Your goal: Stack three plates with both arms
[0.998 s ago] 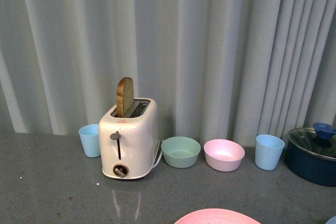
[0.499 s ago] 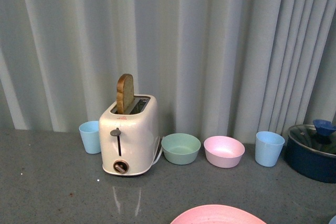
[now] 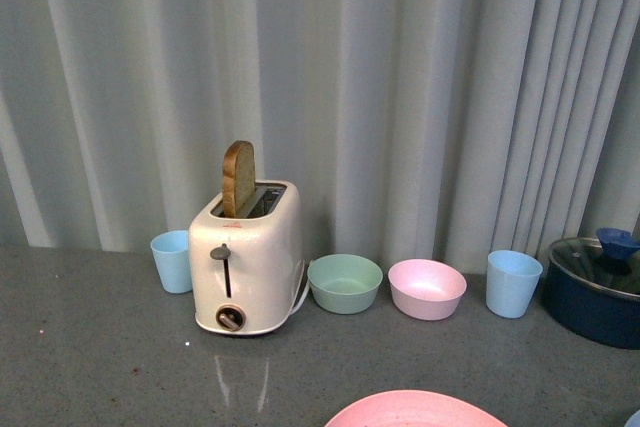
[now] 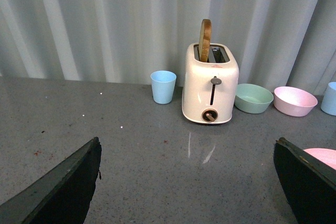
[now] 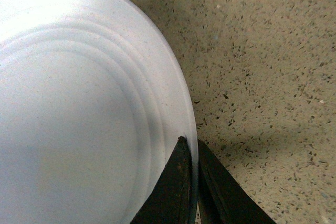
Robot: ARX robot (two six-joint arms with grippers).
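Front view: pink plate lies in front of the green and pink bowls. Left wrist view: left gripper is spread wide and empty, facing the toaster. Right wrist view: right gripper is pinching the light blue plate by its rim, above the desk.

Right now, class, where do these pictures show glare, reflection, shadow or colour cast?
Front view: evenly lit; the cream two-slot toaster mirrors faintly in the glossy grey counter. Left wrist view: the same reflection shows. Right wrist view: a warm cast turns the counter beige, the pale blue round plate glares near-white, and a soft shadow lies beside the jaws.
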